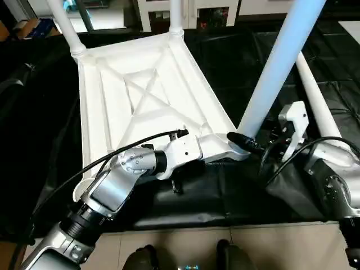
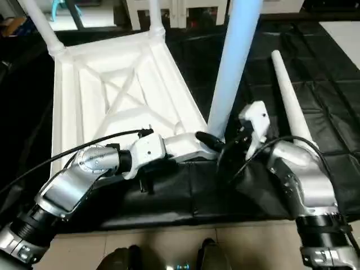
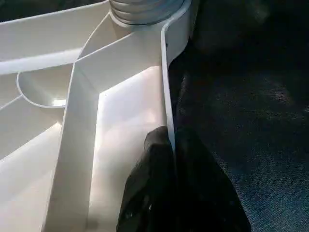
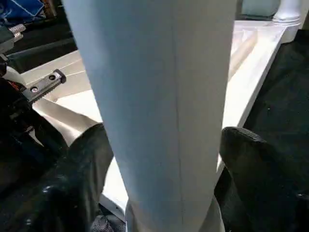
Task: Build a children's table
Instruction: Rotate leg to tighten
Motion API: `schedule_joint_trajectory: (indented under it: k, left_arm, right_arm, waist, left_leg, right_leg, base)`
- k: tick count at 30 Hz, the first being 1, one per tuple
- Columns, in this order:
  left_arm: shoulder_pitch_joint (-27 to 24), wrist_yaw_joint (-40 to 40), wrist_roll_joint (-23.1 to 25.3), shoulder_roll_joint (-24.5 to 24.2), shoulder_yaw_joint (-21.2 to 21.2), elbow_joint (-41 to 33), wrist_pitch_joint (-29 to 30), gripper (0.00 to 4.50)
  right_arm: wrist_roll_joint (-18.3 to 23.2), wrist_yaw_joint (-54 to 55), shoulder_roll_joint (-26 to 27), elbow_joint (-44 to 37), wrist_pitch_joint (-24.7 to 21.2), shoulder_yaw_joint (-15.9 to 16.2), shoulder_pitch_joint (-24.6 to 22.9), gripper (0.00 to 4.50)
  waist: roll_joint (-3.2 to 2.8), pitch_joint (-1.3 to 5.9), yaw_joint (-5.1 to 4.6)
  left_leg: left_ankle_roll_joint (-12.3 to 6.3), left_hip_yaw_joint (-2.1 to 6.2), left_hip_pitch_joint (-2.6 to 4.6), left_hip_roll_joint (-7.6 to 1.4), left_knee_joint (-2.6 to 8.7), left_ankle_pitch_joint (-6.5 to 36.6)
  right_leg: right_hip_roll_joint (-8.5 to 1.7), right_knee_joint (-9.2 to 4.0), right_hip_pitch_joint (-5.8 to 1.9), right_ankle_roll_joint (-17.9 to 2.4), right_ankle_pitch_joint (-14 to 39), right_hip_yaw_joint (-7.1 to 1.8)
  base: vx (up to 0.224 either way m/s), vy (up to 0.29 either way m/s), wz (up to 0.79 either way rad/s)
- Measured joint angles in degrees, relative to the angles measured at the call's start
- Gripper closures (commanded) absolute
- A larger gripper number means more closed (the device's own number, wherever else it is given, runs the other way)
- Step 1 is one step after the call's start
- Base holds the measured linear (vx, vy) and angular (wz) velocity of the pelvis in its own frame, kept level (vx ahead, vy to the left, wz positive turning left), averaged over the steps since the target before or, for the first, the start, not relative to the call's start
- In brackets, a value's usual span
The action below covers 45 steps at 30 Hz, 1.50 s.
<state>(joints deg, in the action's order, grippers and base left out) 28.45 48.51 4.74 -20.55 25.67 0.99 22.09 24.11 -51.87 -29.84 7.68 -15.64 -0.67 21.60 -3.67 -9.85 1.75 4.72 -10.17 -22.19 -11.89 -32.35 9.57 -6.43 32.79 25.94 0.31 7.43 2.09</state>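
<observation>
From the head we see the table top [image 1: 140,95] lying upside down on a black mat [image 1: 236,185], its X ribs facing up. 2 legs stand in the far corner sockets, the far-left leg [image 1: 64,25] and the far-right leg [image 1: 175,17], both cut off by the upper edge. A third leg [image 1: 281,62] rises from the near-right corner socket and also runs out of frame. The fourth leg [image 2: 289,98] lies loose on the mat to the right, apart from the top.

The left gripper [image 3: 169,159] shows best at the wrist: its 2 black fingers are pinched together on the thin side wall of the top, one inside and one outside, just short of the near-right socket. From the head views, the white wrist body hides that pinch.

The right gripper [image 4: 164,159] straddles the base of the third leg. Its wrist view puts one dark finger [image 4: 82,169] on each side of the tube; the jaws stand wide, and we cannot tell whether the pads press the leg or only sit beside it. From the head, one finger shows in front of the leg and the other is hidden behind it.
</observation>
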Motion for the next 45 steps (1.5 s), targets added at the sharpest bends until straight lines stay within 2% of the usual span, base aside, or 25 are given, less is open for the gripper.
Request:
schedule_joint_trajectory:
  k: [1,2,11,13,17,21,24,26,28,31,35,39,41,42,43,45]
  left_arm:
    - [-0.08,0.00,0.00,-0.01,0.00,-0.13,0.04,4.50]
    - [-0.14,0.00,0.00,-0.07,0.00,-0.25,0.07,4.50]
    - [-0.50,0.04,-0.07,-0.40,-0.05,-0.83,0.22,4.50]
    - [-0.55,0.07,-0.07,-0.45,-0.06,-0.90,0.25,4.50]
    - [-0.81,-0.13,-0.19,-0.48,-0.61,-1.29,1.63,4.50]
    - [-0.67,-3.30,0.24,1.74,-1.66,-1.23,5.83,4.50]
    - [0.84,-9.88,2.81,7.17,-2.49,-0.14,11.48,4.50]
    - [1.49,-14.15,3.73,11.50,-2.97,0.42,15.07,4.50]
    - [2.15,-16.66,4.00,13.91,-3.26,1.23,16.91,4.50]
    - [3.29,-17.50,3.98,14.40,-3.25,2.73,16.69,4.50]
    - [3.60,-17.24,3.97,12.59,-3.09,3.87,13.94,4.50]
    - [3.27,-14.46,3.65,10.14,-2.56,3.67,10.68,4.50]
    - [1.95,-10.94,2.45,7.29,-2.00,1.98,7.67,4.50]
    - [0.98,-8.25,1.40,5.22,-1.94,1.10,5.20,4.50]
    - [-0.25,-5.16,0.31,2.57,-2.10,0.23,2.09,4.50]
    - [-1.29,-1.68,-0.90,0.30,-2.61,-0.38,-0.94,4.50]
  right_arm:
    - [0.00,-0.09,0.05,0.14,0.00,0.03,0.04,1.13]
    - [-0.01,-0.22,0.10,0.37,0.00,0.03,0.05,1.39]
    - [-0.07,-0.28,0.85,0.44,0.05,0.01,0.05,2.00]
    - [-0.10,0.02,0.99,0.43,0.10,-0.02,0.00,2.31]
    - [-1.76,2.74,3.05,0.01,1.11,0.00,-0.26,2.41]
    - [-5.50,12.86,8.70,0.19,1.36,0.30,0.48,2.47]
    - [-10.92,28.79,15.74,3.20,1.75,0.80,4.04,2.50]
    - [-13.07,37.87,19.65,6.72,3.73,0.58,6.42,2.52]
    - [-14.45,44.37,22.81,10.21,6.06,0.30,8.45,2.54]
    - [-15.77,48.34,24.43,13.88,8.87,0.23,10.37,2.55]
    - [-15.14,46.24,24.46,16.91,11.60,-0.22,11.53,2.56]
    - [-13.10,36.81,20.87,15.34,12.42,-0.50,9.95,2.57]
    - [-10.43,28.54,16.41,10.70,11.49,0.10,6.46,2.57]
    - [-8.20,23.73,13.48,7.37,9.83,0.59,4.35,2.01]
    - [-5.45,18.55,10.88,3.86,7.77,0.95,1.96,1.87]
    - [-1.47,13.60,8.68,1.04,4.79,0.89,0.13,1.87]
  waist:
    - [0.00,0.00,0.00]
    - [0.00,0.00,0.00]
    - [0.00,0.00,-0.07]
    - [0.00,0.00,-0.11]
    - [0.03,-0.01,-0.48]
    - [0.10,-0.04,-1.68]
    - [0.31,-0.07,-2.74]
    - [0.39,-0.10,-3.24]
    - [0.41,-0.10,-3.47]
    - [0.44,-0.12,-3.48]
    - [0.57,-0.20,-3.51]
    - [0.58,-0.21,-3.26]
    - [0.51,-0.19,-2.71]
    - [0.33,-0.19,-2.39]
    - [0.15,-0.15,-1.92]
    - [-0.17,-0.18,-1.31]
  left_leg:
    - [0.00,0.00,0.00,0.00,0.01,0.00]
    - [0.00,0.00,-0.01,0.00,0.01,0.00]
    - [0.00,0.00,0.00,-0.01,0.11,0.00]
    - [0.01,0.00,0.00,-0.01,0.13,0.00]
    - [0.02,0.00,0.05,-0.02,0.17,0.01]
    - [0.05,0.03,0.13,0.00,0.25,0.02]
    - [0.29,0.37,0.06,0.07,0.33,-0.11]
    - [0.29,0.47,0.07,0.11,0.58,-0.11]
    - [0.29,0.62,0.08,0.12,0.61,-0.10]
    - [0.29,0.67,0.14,0.13,0.67,-0.10]
    - [0.29,0.59,0.13,0.17,0.65,-0.10]
    - [0.28,0.51,0.13,0.14,0.67,-0.11]
    - [0.27,0.39,0.11,0.08,0.71,-0.11]
    - [0.27,0.34,0.11,0.06,0.75,-0.11]
    - [0.25,0.26,0.16,0.01,0.91,-0.12]
    - [0.19,0.22,0.14,-0.04,1.06,-0.15]
  right_leg:
    - [0.00,-0.02,0.00,0.00,0.00,0.00]
    - [0.00,-0.03,0.00,0.00,0.00,0.00]
    - [0.01,-0.14,0.00,0.00,0.00,0.00]
    - [0.01,-0.15,0.00,0.00,0.00,0.00]
    - [0.03,-0.15,-0.01,0.00,0.00,-0.01]
    - [0.03,-0.18,-0.01,0.33,0.20,-0.01]
    - [0.06,-0.54,-0.02,0.40,0.24,0.21]
    - [0.09,-1.12,-0.01,0.41,0.25,0.32]
    - [0.13,-1.57,-0.01,0.41,0.25,0.51]
    - [0.13,-1.94,0.00,0.41,0.25,0.65]
    - [0.13,-1.95,0.05,0.38,0.24,0.48]
    - [0.13,-1.92,0.05,-0.07,-0.11,0.46]
    - [0.14,-1.76,0.03,-0.16,-0.54,0.39]
    - [0.14,-1.66,0.02,-0.28,-0.77,0.33]
    - [0.16,-1.52,-0.02,-0.44,-0.88,0.26]
    - [0.18,-1.43,0.00,-0.33,-0.81,0.27]
  base:
    - [0.000,0.000,0.00]
    - [0.000,0.000,0.00]
    - [0.000,0.000,0.00]
    - [0.000,0.000,0.00]
    - [0.000,0.000,0.00]
    - [0.000,0.000,0.00]
    - [-0.035,0.004,-0.08]
    - [-0.026,0.006,-0.07]
    - [0.000,0.000,0.00]
    - [0.000,0.000,0.00]
    - [0.000,0.000,0.00]
    - [0.000,0.000,0.00]
    - [0.000,0.000,0.00]
    - [0.064,-0.025,0.15]
    - [0.064,-0.025,0.15]
    - [0.071,-0.021,0.10]
